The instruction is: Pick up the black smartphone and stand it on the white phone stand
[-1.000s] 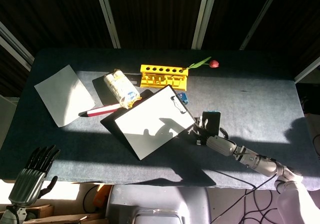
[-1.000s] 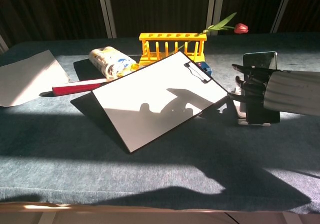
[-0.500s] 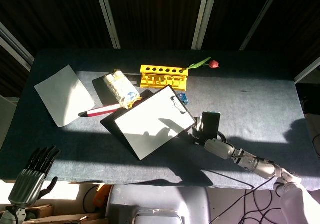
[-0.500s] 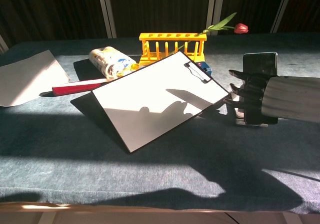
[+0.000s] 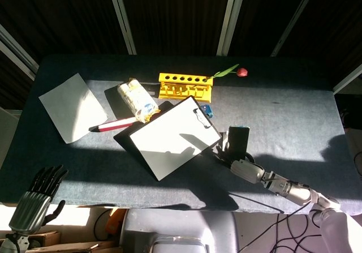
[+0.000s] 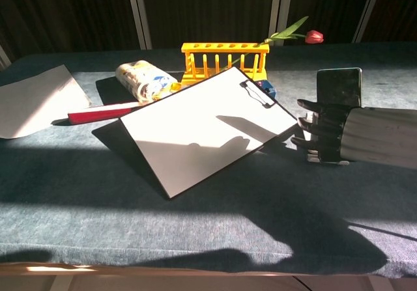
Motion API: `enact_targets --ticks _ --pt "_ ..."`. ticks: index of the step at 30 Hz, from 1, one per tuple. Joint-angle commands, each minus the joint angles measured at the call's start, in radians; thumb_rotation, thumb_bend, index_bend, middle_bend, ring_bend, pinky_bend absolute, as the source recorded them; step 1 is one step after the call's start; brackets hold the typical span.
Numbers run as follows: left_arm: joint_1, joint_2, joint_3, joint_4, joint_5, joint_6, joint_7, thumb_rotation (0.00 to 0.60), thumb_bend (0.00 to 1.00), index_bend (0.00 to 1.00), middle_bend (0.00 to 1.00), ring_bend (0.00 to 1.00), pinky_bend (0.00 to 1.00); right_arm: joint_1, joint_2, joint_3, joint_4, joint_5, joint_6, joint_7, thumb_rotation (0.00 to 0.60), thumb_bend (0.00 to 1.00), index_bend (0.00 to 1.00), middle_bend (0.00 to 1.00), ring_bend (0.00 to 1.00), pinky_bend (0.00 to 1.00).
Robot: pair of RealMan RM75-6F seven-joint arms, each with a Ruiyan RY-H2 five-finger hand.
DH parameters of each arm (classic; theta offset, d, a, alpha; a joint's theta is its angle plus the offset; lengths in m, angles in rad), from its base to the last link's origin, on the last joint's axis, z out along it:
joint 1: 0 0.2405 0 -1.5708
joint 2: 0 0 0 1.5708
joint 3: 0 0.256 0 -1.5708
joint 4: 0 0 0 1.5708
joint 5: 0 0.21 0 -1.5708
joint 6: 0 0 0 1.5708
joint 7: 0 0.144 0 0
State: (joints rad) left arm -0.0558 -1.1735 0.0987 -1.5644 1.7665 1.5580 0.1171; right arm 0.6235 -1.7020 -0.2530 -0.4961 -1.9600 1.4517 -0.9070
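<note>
The black smartphone [image 5: 238,139] [image 6: 339,86] stands upright, leaning back on the white phone stand [image 6: 314,159]. Only a sliver of the stand shows under my right hand. My right hand [image 5: 231,155] [image 6: 320,135] hovers just in front of the phone's lower half with its dark fingers spread and nothing in them. It hides the phone's bottom edge in the chest view. Whether a fingertip still touches the phone is unclear. My left hand [image 5: 35,195] hovers above the table's front left corner, fingers apart and empty.
A black clipboard with white paper [image 5: 171,136] [image 6: 207,125] lies just left of the phone. Behind it are a yellow tube rack [image 5: 185,86], a red tulip [image 5: 241,72], a wrapped packet [image 5: 137,99], a red pen [image 5: 116,125] and a loose sheet [image 5: 72,107].
My right hand has drawn back from the phone toward the table's front edge, and its shadow on the clipboard has shrunk. The phone stays upright on the stand. The left hand has not moved.
</note>
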Motion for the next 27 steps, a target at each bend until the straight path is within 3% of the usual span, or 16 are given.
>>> enact_targets --ticks 1,27 --pt "0.000 0.000 -0.001 0.000 -0.001 0.000 0.000 0.600 0.37 0.00 0.00 0.00 0.00 -0.002 -0.002 0.002 -0.005 -0.002 -0.005 0.002 0.600 0.36 0.00 0.26 0.32 0.00" --pt "0.003 0.006 -0.003 0.000 -0.004 0.005 -0.010 0.600 0.37 0.00 0.00 0.00 0.00 -0.020 -0.076 0.063 0.010 0.034 -0.030 0.031 0.600 0.36 0.00 0.26 0.32 0.00"
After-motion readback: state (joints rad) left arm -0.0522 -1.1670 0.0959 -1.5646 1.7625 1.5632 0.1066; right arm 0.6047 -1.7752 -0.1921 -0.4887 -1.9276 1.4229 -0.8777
